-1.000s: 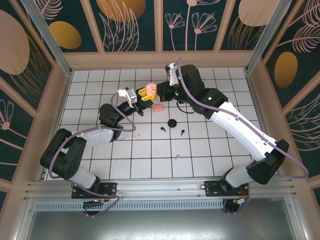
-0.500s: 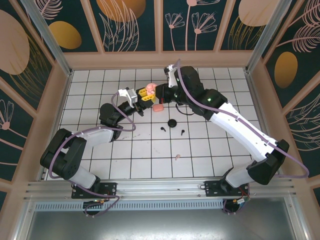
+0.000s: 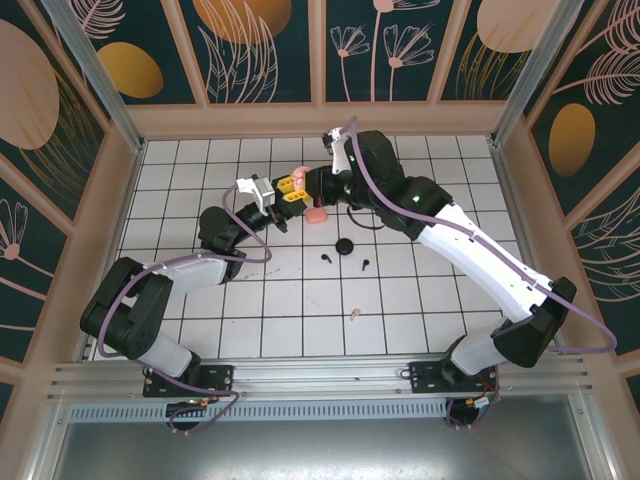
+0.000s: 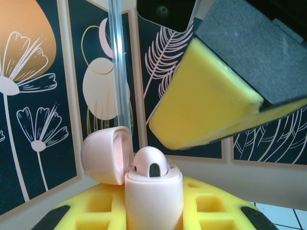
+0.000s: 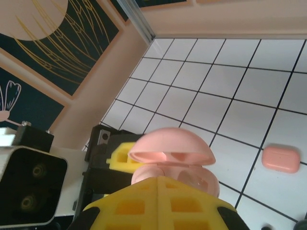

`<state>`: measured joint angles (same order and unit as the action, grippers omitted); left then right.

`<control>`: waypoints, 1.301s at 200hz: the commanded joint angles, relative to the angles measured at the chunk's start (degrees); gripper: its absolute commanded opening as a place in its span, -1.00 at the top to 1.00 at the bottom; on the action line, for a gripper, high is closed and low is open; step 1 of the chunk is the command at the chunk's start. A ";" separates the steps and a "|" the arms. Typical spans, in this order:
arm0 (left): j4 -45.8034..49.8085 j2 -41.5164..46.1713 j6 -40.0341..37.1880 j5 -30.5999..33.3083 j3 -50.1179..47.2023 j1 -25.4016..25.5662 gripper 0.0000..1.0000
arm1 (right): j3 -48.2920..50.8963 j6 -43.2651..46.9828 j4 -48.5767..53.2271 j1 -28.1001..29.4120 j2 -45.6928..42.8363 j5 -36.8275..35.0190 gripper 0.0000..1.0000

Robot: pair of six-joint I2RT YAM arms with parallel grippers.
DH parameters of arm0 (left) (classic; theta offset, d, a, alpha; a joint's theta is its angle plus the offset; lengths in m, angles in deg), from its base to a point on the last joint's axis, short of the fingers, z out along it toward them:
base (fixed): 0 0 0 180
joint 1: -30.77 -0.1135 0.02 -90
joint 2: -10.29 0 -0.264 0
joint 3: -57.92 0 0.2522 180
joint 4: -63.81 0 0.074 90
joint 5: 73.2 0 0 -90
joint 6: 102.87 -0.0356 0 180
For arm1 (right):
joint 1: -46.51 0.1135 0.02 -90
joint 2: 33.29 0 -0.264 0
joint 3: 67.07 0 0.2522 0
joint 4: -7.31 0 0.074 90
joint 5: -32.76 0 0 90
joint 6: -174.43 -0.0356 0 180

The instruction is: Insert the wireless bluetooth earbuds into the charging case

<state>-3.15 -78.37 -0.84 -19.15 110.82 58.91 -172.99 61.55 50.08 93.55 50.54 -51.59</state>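
The right gripper, pressed together, has moved left over the open pink case pinched by the left gripper; insertion seems near. Two black earbuds and a pink earbud lie on the table.

Pale pink case, white black-gridded floor

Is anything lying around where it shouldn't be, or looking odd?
Three earbuds lie loose on the tiled table: two black earbuds beside the round black case, and one pink earbud alone, nearer the arms' bases.
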 commanded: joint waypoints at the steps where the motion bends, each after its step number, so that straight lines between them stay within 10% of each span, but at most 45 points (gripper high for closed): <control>1: -1.88 0.68 -0.01 0.10 0.19 -0.02 1.00 | -2.57 -0.04 0.50 0.23 -0.47 -1.11 1.00; 46: -4.61 1.53 -1.55 4.96 -2.57 0.05 1.00 | 10.53 -5.83 1.67 -0.92 -12.49 -8.33 1.00; 94: -5.23 3.73 -0.85 8.32 -4.66 -0.01 1.00 | 32.89 -17.18 6.32 -3.45 -20.10 -13.31 0.04; 136: -4.70 6.74 0.18 9.63 -7.16 -0.02 1.00 | 46.18 -29.77 5.32 -2.12 -19.71 -10.41 -0.27; 260: -6.77 8.95 2.02 11.10 -12.76 -0.02 1.00 | 48.70 -52.46 7.90 9.28 -7.43 -9.83 -0.10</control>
<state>-6.24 -71.03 0.28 -8.55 98.80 58.91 -124.05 13.71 56.09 101.77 41.01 -61.74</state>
